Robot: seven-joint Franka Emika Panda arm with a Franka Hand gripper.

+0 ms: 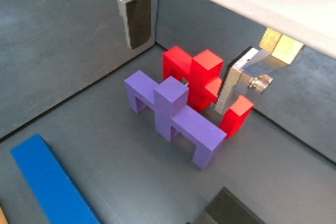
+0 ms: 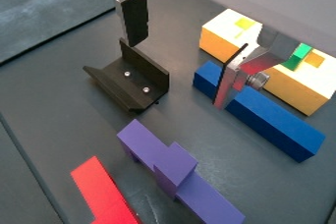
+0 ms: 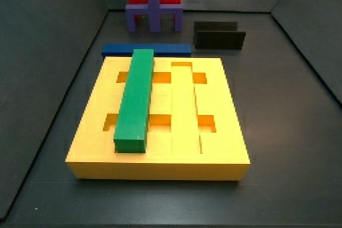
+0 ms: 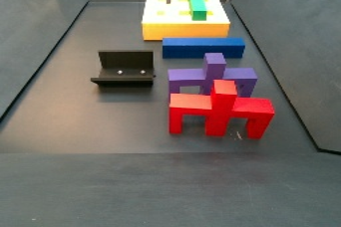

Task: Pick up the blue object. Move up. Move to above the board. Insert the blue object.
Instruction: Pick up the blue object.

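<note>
The large thick yellow square board (image 3: 160, 152) fills the near part of the dark floor, its top cut by lengthwise grooves and rectangular openings; a long green rectangular bar (image 3: 136, 95) lies along its left side, seated lengthwise in the slab; just beyond the board's far edge the long dark-blue rectangular bar (image 3: 144, 49) lies crosswise on the floor — only its top strip shows above the yellow edge; farther back stands the purple-and-red block structure (image 3: 154, 10), purple in front, red rising behind it; to its right sits the dark U-shaped fixture (image 3: 221, 36), apart from both; the gripper does not appear in this side view.
</note>
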